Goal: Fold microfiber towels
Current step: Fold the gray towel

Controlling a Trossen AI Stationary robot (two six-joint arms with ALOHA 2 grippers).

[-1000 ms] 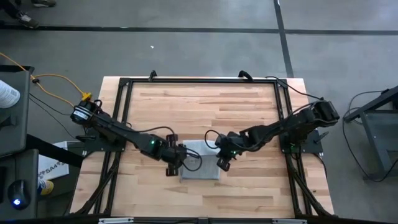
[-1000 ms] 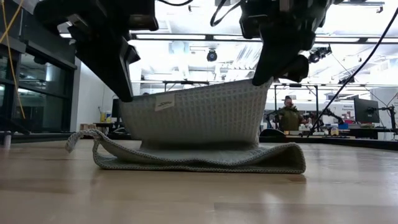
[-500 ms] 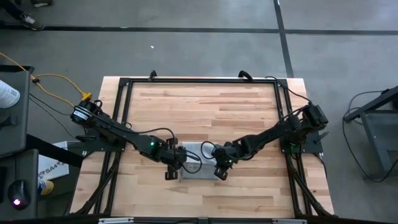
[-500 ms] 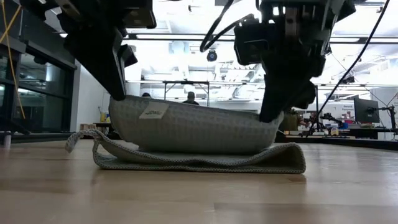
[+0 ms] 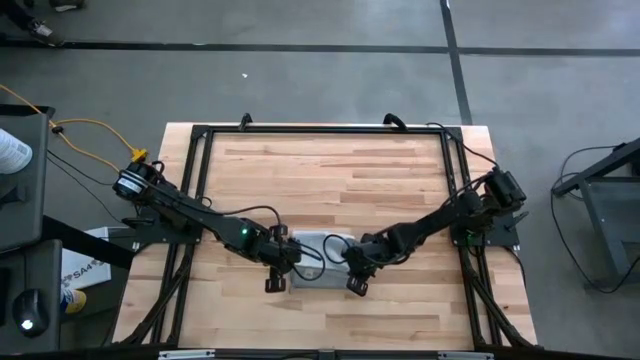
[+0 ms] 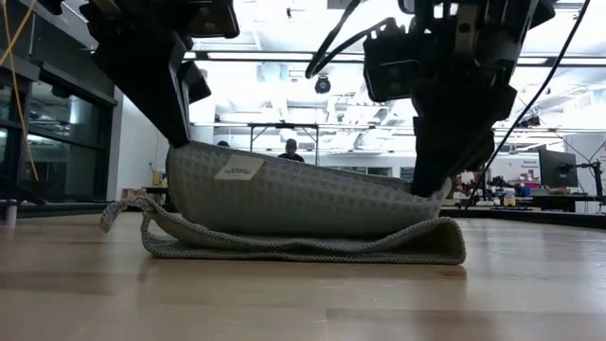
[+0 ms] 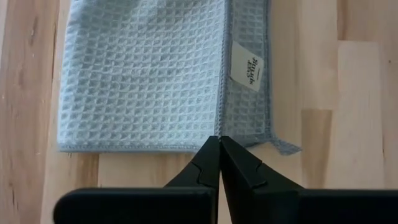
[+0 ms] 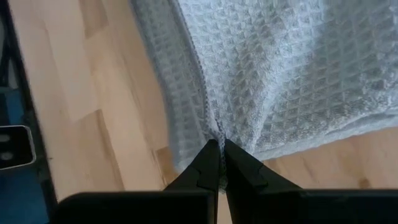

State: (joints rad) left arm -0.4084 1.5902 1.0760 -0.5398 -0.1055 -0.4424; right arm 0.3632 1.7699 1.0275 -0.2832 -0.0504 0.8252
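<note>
Near edge first: both grippers are down at the front of the table, each pinched tight on a corner of the microfiber towel. The left gripper has its fingers together on the hemmed corner by the tag; the right gripper is clamped on bunched cloth at the other corner, fingers closed w/ the weave gathered between them.

The towel lies on the wood between the two arms, front-centre, already doubled — in the low view the carried layer sags over a flat lower layer, its left end a bit higher than its right.

Step in hand, as I read it: lay the carried edge onto the bottom layer to finish the fold. To do it well, keep both corners level and taut so the middle doesn't belly; line the carried hem up w/ the lower hem before letting go; set down, then open both together. The bottom layer's loose tail at far left looks apt to skew if dragged.

Writing: a small white tag near the hem carries dark print — too small to read. A white box left of the table also carries large dark print.
</note>
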